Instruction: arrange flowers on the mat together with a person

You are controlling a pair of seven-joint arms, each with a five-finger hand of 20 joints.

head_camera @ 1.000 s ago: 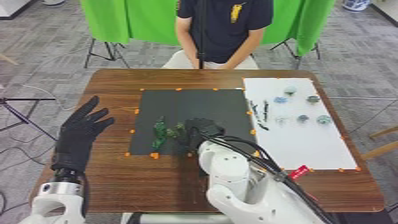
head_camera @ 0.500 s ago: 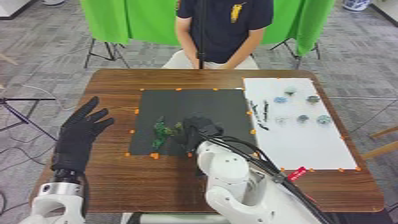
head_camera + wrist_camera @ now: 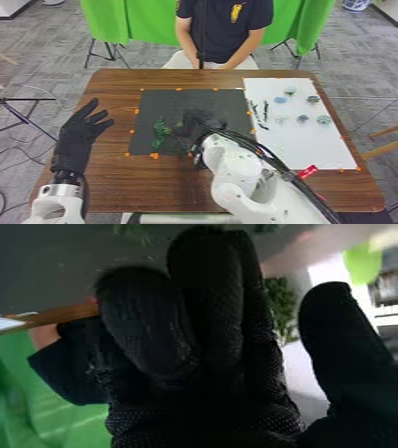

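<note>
**Gloved Hands at the Flower Mat**

Extends a white robot arm (image 3: 249, 182) from the bottom edge of the head view, with the black-gloved right hand (image 3: 202, 122) at the black rectangular mat (image 3: 169, 100), just beside dark green leafy sprigs (image 3: 161, 132). Holds the fingers (image 3: 209, 284) of that hand curled in toward the palm and close together in the right wrist view, with the thumb (image 3: 342, 334) well apart from them. Frames green foliage (image 3: 282, 306) in the gap between; cannot tell from here if touched by the glove.

Holds the black-gloved left hand (image 3: 82, 131) beside the mat's left edge, with fingers straight and spread apart, above the brown wooden table (image 3: 111, 185).

Has the sprigs on the left part of the mat, toward its near edge, and small orange tape pieces (image 3: 179, 89) around the border. Displays to the mat's right a white rectangular sheet (image 3: 298, 145), with slender dark stems (image 3: 257, 116) along its left side and, to the right of the stems, small flower heads (image 3: 323, 120) in blue, pale and grey-green, arranged in two loose rows.
</note>
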